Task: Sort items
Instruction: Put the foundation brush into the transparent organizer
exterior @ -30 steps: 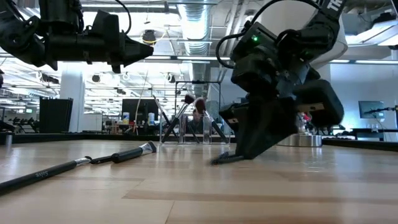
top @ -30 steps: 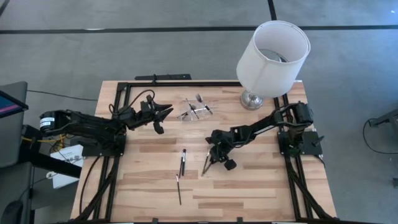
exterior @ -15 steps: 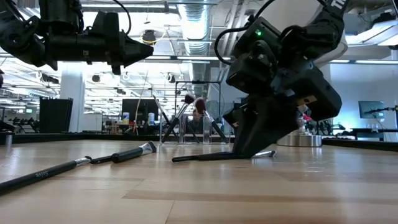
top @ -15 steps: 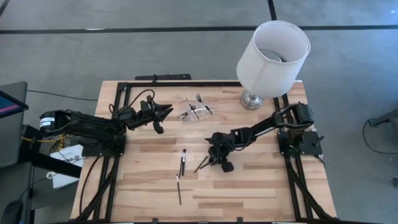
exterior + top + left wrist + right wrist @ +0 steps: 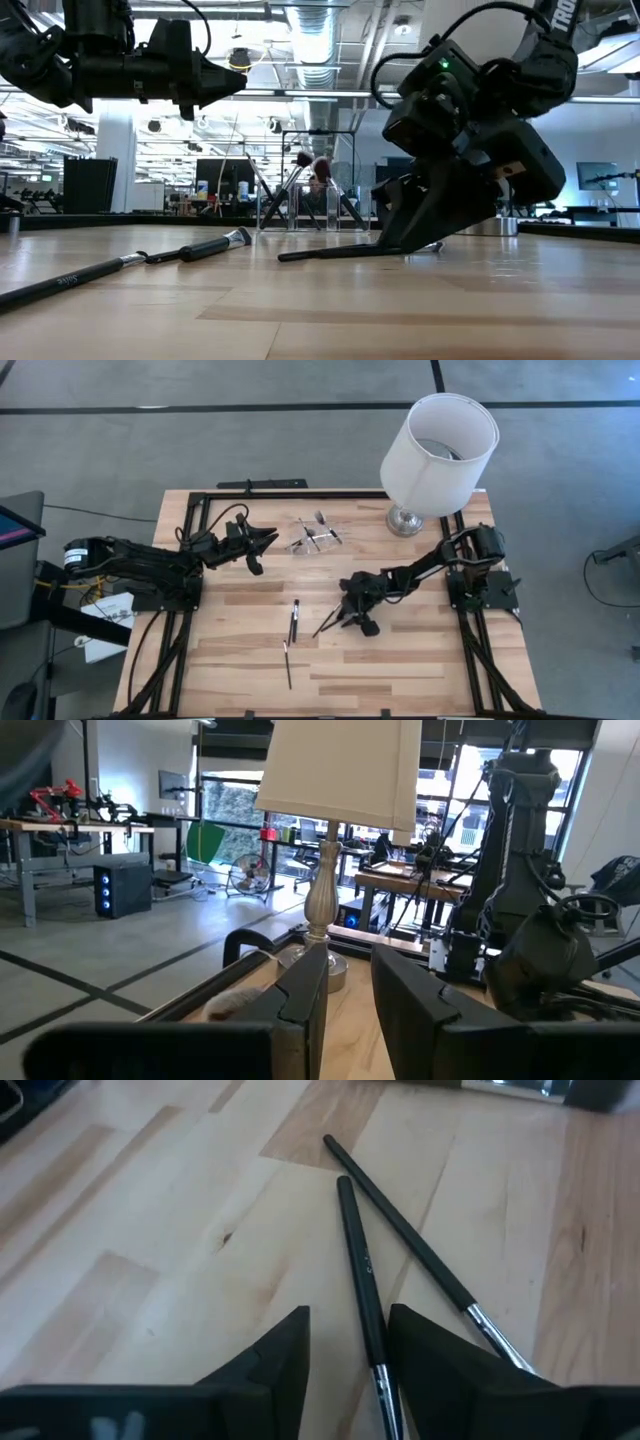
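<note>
Two slim black makeup brushes (image 5: 362, 1285) (image 5: 400, 1240) lie with their handle ends close together on the wooden table. My right gripper (image 5: 347, 1330) is open and low over them, with one brush's ferrule end running between its fingers; the high view shows it at mid-table (image 5: 350, 620). Two more brushes (image 5: 294, 620) (image 5: 287, 663) lie flat to the left of it. A clear container (image 5: 312, 538) at the far side holds several brushes leaning upright. My left gripper (image 5: 268, 540) hovers open above the table, just left of that container. My right gripper stands with one finger on each side of a brush's ferrule end (image 5: 380, 1370), coming at it slanting from above and the right, fingers along the brush. The brush lies flat on the table (image 5: 330, 252). I cannot tell whether a finger touches it.
A big lamp with a white shade (image 5: 437, 450) stands at the table's far right corner, its metal base (image 5: 404, 520) close behind my right arm. A black frame (image 5: 200, 500) runs along the table's edges. Bare wood lies along the near side (image 5: 400, 680).
The brush under my right gripper was tilted with one end on the table; it has come down flat and swung so that its handle points more toward the table's left. My right gripper has drawn slightly toward the right edge and tipped lower.
</note>
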Tool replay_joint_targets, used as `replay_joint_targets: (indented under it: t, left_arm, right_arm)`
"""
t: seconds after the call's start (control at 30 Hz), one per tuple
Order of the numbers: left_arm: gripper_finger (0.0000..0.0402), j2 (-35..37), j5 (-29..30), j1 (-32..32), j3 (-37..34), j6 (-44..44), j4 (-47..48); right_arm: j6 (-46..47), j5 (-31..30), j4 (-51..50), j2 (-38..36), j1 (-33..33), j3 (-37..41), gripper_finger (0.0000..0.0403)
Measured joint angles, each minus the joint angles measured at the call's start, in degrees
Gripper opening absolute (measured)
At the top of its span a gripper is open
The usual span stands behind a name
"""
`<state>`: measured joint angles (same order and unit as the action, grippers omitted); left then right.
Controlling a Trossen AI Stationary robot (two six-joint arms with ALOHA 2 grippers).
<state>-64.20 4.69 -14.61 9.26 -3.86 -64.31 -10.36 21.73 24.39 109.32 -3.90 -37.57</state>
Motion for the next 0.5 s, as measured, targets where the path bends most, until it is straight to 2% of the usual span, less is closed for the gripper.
replay_joint_targets:
  t: [0.23, 0.5]
  left_arm:
    - [0.0079, 0.00, 0.01, 0.00, 0.00, 0.53, -0.09]
    - [0.0079, -0.01, 0.24, 0.00, 0.00, 0.10, -0.62]
  right_arm:
    - [-7.64, -1.51, 8.17, 0.04, 1.10, 4.61, 0.0123]
    - [-8.56, 1.33, 12.70, 0.92, 3.13, 6.89, 0.0115]
